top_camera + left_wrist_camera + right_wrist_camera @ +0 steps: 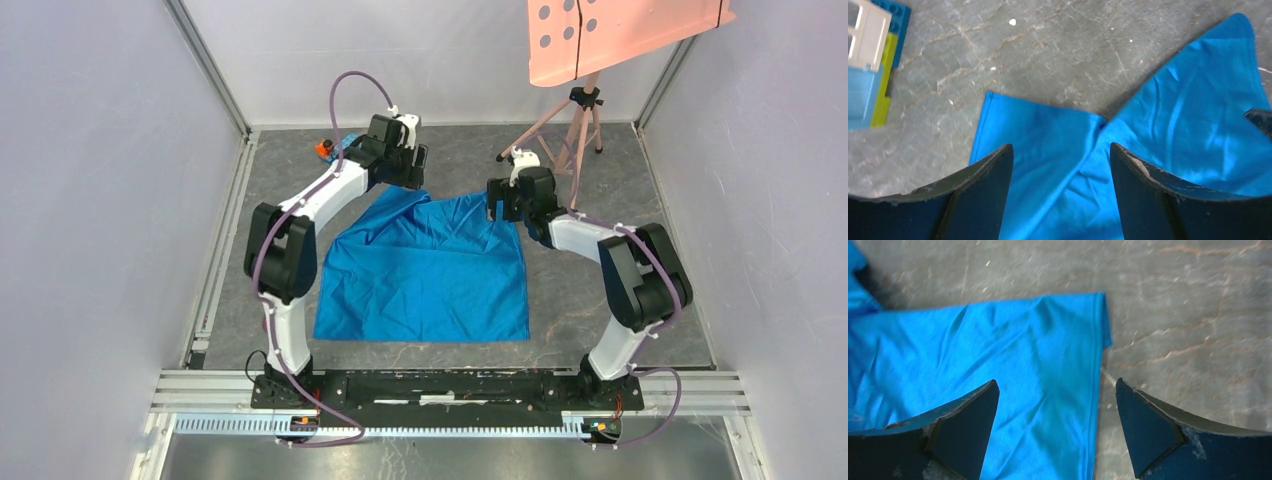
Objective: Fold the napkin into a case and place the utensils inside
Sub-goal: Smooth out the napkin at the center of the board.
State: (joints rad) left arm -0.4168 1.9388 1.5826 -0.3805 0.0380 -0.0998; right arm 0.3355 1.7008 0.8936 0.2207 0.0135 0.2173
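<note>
The napkin [425, 275] lies spread on the worktop [600, 300] between the two arms. Its near edge runs straight from left to right, and its far edge is pulled in and rumpled, with a notch at the middle. Each far corner sits under its own arm. The left tool [1061, 160] hangs over the far-left corner, fingers apart and holding nothing, with the cloth loose below and ahead of them. The right tool [1057, 390] is released too; the right hem runs up between its fingers to the far-right corner. So neither arm is nearer: each has a corner straight beneath it, and I judge a fold would bring that far edge toward the bases. The creases hide whether the notch is a tuck or two layers. No utensils show in any view. A toy block [868, 65] sits cropped beyond the left corner.
</note>
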